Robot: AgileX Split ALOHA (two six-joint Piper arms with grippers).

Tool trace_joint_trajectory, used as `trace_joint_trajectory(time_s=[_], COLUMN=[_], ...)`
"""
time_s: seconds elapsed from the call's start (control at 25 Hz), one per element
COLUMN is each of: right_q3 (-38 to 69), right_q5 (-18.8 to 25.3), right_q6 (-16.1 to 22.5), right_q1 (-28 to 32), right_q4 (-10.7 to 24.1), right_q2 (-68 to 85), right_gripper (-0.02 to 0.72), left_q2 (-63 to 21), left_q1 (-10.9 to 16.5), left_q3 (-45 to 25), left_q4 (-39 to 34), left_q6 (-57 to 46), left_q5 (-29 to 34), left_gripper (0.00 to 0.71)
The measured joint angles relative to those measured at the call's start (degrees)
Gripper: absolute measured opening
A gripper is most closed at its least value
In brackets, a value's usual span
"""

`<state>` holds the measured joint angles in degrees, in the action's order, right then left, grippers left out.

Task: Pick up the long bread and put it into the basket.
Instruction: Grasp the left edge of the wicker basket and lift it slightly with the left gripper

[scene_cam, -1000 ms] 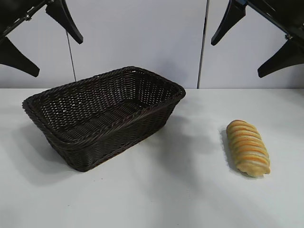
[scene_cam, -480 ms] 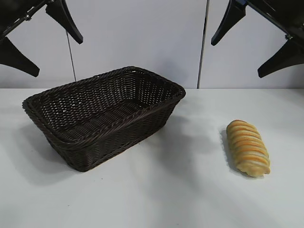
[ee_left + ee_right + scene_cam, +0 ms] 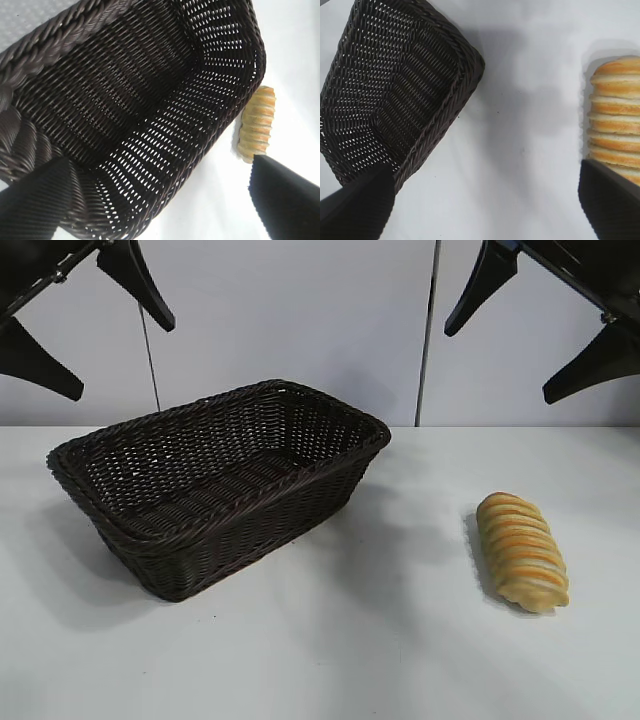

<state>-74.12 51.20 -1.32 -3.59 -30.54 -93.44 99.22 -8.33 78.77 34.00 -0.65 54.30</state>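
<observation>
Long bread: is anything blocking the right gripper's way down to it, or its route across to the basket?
Nothing visible. The long bread lies alone on the white table, with bare tabletop between it and the empty basket. The open right gripper hangs above it.

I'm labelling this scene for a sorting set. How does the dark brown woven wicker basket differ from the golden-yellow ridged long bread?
The dark brown woven wicker basket is far larger than the golden-yellow ridged long bread. The basket is an open, empty rectangular container with sloping sides; the bread is a solid rounded loaf with orange-brown ridges. The basket sits at the exterior view's left, the bread at its right. Both rest on the white table, apart and untouched.
</observation>
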Motion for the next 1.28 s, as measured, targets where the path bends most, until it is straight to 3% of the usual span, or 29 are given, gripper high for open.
trace_joint_trajectory(time_s=[0.2,0.36,0.72,1.08,1.2,1.24,1.28], right_q3=[0.0,0.0,0.0,0.0,0.0,0.0,0.0], right_q5=[0.0,0.1,0.3,0.3,0.3,0.3,0.3], right_q6=[0.0,0.0,-0.1,-0.1,-0.1,-0.1,-0.1], right_q1=[0.0,0.0,0.0,0.0,0.0,0.0,0.0], right_q4=[0.1,0.1,0.1,0.1,0.1,0.2,0.3], right_q2=[0.0,0.0,0.0,0.0,0.0,0.0,0.0], right_gripper=[0.694,0.694,0.694,0.694,0.694,0.694,0.694], left_q2=[0.0,0.0,0.4,8.7,10.0,10.1,10.1], left_q1=[-3.2,-6.6,-6.9,-6.9,-6.8,-6.6,-6.3], left_q3=[0.0,-0.6,-14.7,-15.3,-15.3,-15.3,-15.3], left_q4=[-14.9,-21.7,-22.3,-12.3,-11.3,-11.0,-10.9], left_q6=[-11.9,-19.8,-23.8,-17.4,-17.1,-17.1,-17.1], left_q5=[2.5,-0.1,-12.2,-19.3,-20.4,-20.7,-21.0], left_gripper=[0.695,0.695,0.695,0.692,0.608,0.548,0.440])
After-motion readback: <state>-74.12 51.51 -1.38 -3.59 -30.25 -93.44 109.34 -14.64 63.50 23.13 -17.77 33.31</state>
